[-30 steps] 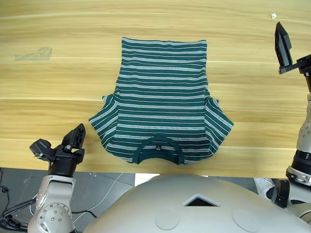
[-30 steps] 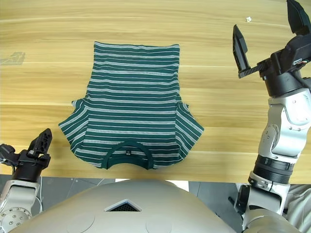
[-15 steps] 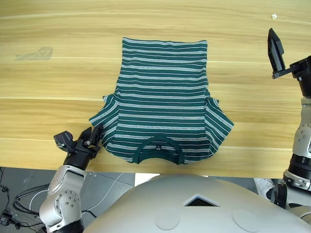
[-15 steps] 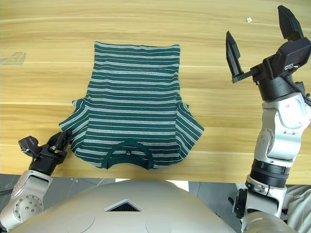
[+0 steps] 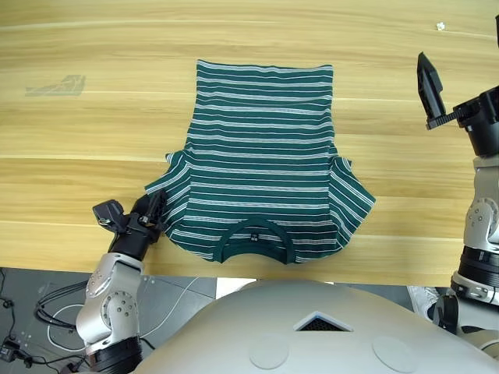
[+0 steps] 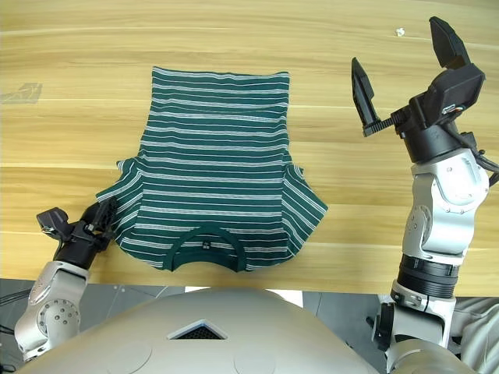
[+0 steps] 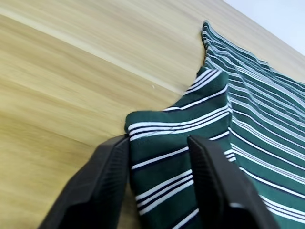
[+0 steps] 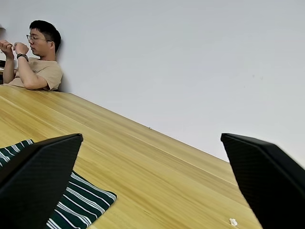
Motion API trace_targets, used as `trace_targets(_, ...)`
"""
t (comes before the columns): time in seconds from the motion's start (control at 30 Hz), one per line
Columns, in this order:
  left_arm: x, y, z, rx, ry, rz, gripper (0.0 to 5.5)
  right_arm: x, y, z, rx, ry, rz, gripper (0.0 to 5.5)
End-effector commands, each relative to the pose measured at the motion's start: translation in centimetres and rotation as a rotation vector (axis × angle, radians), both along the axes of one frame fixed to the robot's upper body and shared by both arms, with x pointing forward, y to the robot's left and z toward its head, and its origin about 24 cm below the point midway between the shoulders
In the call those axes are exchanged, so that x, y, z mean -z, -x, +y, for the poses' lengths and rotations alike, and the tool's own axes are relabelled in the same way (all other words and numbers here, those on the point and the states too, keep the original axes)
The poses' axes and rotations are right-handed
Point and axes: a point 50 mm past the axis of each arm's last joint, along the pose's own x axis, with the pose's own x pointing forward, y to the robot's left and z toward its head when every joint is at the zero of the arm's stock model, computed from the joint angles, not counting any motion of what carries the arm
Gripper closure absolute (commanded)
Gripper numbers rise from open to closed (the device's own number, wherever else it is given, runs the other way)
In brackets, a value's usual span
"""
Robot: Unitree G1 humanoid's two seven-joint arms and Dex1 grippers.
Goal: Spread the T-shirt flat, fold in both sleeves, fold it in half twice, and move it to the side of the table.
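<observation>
A dark green T-shirt with white stripes lies on the wooden table, its collar nearest me and its hem on the far side. Both sleeves stick out sideways near the front. My left gripper is low at the front edge, at the tip of the left sleeve. It is closing, and its two fingers straddle the cuff. My right gripper hangs open wide above the table, to the right of the shirt with a gap to it, and holds nothing.
The table's front edge runs just under the collar and the left gripper. A small white scrap lies at the far right and a faint grey mark at the far left. Bare wood surrounds the shirt.
My left gripper has come down from beside the front edge and moved right to the left sleeve's tip. My right gripper has drifted left toward the shirt. The shirt has not moved.
</observation>
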Motion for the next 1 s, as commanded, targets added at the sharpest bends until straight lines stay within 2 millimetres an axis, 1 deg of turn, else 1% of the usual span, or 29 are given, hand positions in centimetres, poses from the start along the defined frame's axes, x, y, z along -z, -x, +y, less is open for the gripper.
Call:
trace_targets(0.03,2.4,1.3,-0.4,-0.036,0.034,0.136,4.14,0.1,-0.1,0.0,-0.008,0.032,-0.004,0.1)
trace_targets(0.2,2.4,0.8,-0.5,-0.065,0.0,0.104,4.73,0.3,0.0,0.1,-0.017,0.04,0.002,0.1)
trace_targets(0.27,2.0,0.5,-0.2,-0.096,-0.006,0.07,5.01,0.4,0.0,0.2,-0.02,0.04,0.004,0.1)
trace_targets(0.3,1.7,0.4,-0.1,-0.108,-0.013,0.048,5.27,0.5,0.0,0.3,-0.024,0.04,0.006,0.1)
trace_targets(0.37,1.2,0.3,0.0,-0.121,-0.022,0.009,5.48,0.7,0.1,0.5,-0.029,0.04,0.013,0.1)
trace_targets(0.43,0.7,0.1,-0.1,-0.106,-0.053,-0.025,5.48,0.9,0.1,0.5,-0.031,0.041,0.017,0.1)
trace_targets(0.5,0.1,0.0,-0.6,-0.062,-0.121,-0.062,5.48,0.9,0.0,0.5,-0.032,0.041,0.019,0.1)
trace_targets(0.63,-1.3,0.2,-2.7,0.109,-0.301,-0.173,5.48,1.2,0.1,0.6,-0.031,0.037,0.023,0.1)
trace_targets(0.67,-1.4,0.3,-3.1,0.149,-0.329,-0.181,5.48,1.2,0.1,0.6,-0.029,0.035,0.024,0.1)
trace_targets(0.77,-0.4,0.8,-4.0,0.251,-0.426,-0.159,5.48,1.5,0.3,0.7,-0.028,0.028,0.033,0.1)
trace_targets(0.9,0.1,1.6,-5.2,0.344,-0.475,-0.162,5.48,2.0,0.6,0.8,-0.024,0.014,0.049,0.1)
trace_targets(1.0,0.2,1.7,-5.8,0.403,-0.509,-0.175,5.48,2.3,0.7,0.9,-0.023,0.007,0.058,0.1)
